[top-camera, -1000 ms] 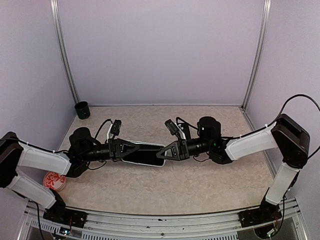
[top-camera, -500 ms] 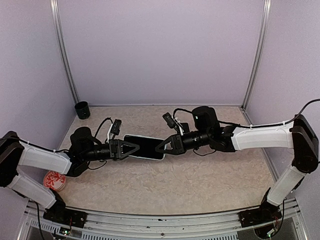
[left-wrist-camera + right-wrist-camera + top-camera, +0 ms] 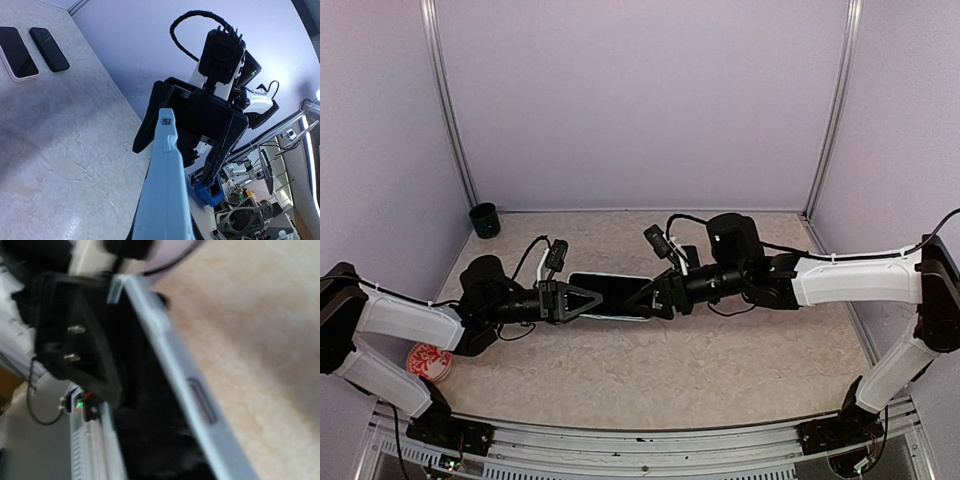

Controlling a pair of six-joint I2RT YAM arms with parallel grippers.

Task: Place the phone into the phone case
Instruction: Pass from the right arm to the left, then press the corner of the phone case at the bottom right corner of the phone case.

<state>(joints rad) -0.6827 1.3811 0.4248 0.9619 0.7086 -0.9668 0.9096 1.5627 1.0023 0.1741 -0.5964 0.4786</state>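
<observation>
Clutter lies at the left of the table (image 3: 720,380): a red-patterned dish (image 3: 428,362) near the front left corner and a small black cup (image 3: 484,220) in the far left corner, both well apart from the work.

Moving right, the left gripper (image 3: 588,299) is clamped on the left end of the phone case (image 3: 165,195), holding it off the table over the middle, with its light rim edge-on to the left wrist camera. The phone (image 3: 615,295) shows as a dark face inside that rim. The blurred right wrist view also shows black filling the case right up to its side wall, so the phone looks to be in the case, or very nearly.

At the case's right end, the right gripper (image 3: 642,298) has its jaws spread to either side of the rim, gripping nothing. Two spare handsets, one pale-edged (image 3: 15,52) and one black (image 3: 49,49), lie flat side by side farther back on the table.

The step in hand seems to be seating the last corner. Next, the right jaws should close on or press that end until the rim snaps over the phone, while the left grip stays firm against the push. Whether every corner has caught cannot be told.
</observation>
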